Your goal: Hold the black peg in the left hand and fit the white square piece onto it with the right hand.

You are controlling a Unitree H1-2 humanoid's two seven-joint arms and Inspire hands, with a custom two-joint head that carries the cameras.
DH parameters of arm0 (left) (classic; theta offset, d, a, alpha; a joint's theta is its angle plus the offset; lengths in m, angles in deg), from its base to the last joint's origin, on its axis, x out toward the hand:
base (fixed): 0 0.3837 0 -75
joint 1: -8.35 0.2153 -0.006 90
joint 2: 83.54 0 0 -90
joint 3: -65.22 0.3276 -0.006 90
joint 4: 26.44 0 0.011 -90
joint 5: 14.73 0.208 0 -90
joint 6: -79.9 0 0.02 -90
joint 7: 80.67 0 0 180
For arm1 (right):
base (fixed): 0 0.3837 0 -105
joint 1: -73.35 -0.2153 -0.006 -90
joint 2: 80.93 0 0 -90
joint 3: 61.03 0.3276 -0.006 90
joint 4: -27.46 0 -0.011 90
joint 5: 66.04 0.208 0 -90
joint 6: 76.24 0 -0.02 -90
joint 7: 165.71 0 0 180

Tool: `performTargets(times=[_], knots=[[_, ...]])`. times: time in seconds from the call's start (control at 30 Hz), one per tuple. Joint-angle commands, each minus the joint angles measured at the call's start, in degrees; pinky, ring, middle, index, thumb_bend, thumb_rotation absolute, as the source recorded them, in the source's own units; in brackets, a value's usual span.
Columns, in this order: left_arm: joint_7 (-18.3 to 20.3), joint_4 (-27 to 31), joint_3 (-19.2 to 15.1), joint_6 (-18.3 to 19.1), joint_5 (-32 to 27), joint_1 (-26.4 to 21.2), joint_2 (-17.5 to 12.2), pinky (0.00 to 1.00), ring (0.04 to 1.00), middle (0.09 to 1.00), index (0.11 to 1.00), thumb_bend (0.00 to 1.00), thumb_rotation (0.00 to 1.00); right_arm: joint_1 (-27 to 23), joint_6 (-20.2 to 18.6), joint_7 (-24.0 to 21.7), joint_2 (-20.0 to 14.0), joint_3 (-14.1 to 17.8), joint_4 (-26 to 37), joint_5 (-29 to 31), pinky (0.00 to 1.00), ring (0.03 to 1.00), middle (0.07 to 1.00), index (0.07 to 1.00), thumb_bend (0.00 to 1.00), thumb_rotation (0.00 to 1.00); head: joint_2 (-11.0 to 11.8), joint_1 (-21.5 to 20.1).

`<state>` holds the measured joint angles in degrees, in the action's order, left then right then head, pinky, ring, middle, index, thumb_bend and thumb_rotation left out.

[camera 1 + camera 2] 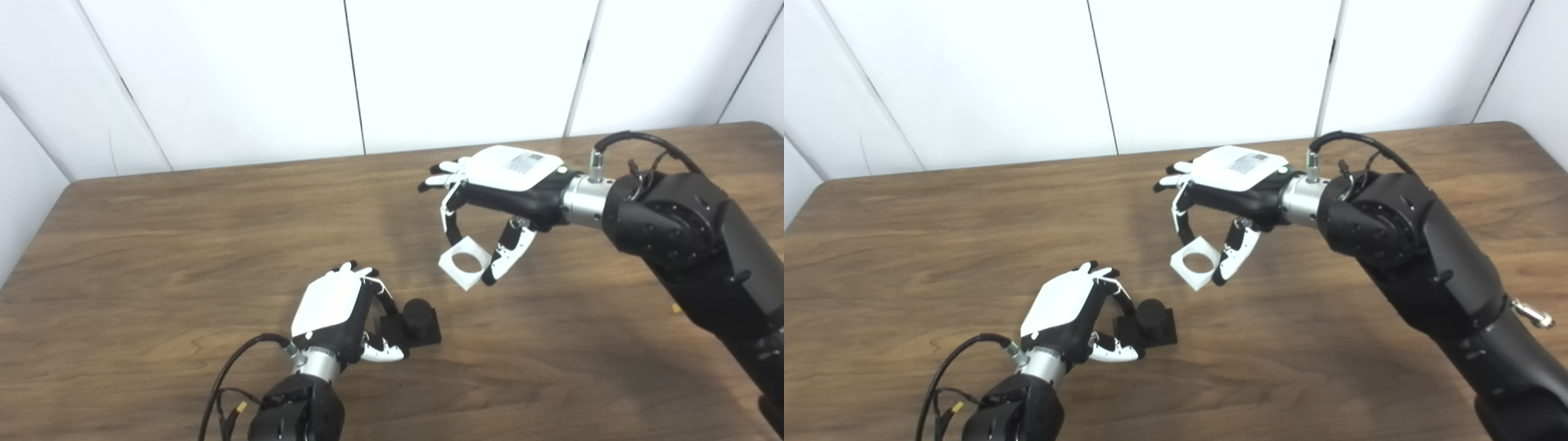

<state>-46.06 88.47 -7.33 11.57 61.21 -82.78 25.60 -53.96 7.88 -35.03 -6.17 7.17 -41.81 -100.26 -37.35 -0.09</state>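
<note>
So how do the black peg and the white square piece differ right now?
The black peg is a dark round stub on a square base resting on the table; the white square piece is pale, has a round hole and is off the table. The left hand holds the peg, the right hand the piece.

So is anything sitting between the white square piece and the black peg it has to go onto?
Nothing visible. The right robot hand holds the white square piece; only bare table separates it from the black peg, held by the left robot hand.

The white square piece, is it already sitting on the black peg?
No, the white square piece is held up by the right hand, apart from the black peg in the left hand.
</note>
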Motion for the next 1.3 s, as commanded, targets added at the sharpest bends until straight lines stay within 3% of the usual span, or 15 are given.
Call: performTargets(times=[0.0,0.87,1.27], knots=[[0.00,0.26,0.08,-0.14,0.86,-1.21,0.07,1.00,1.000,0.908,0.487,0.52,0.05,-2.00,-0.38,0.41,0.54,0.51,2.03,0.33,1.00,1.000,0.938,0.491,0.53,0.14,-0.03,-0.08],[0.76,0.31,0.01,-0.05,1.30,-1.71,0.37,1.00,1.000,0.909,0.488,0.52,0.05,-1.91,1.09,0.22,5.73,-4.16,0.80,-2.15,1.00,1.000,0.941,0.491,0.53,0.15,-1.08,-0.23],[1.35,0.47,-0.02,0.16,1.51,-2.08,0.75,1.00,1.000,0.912,0.488,0.52,0.06,-0.95,2.94,1.05,6.57,-5.22,-0.77,-2.51,1.00,1.000,0.939,0.490,0.53,0.14,-1.35,-0.05]])
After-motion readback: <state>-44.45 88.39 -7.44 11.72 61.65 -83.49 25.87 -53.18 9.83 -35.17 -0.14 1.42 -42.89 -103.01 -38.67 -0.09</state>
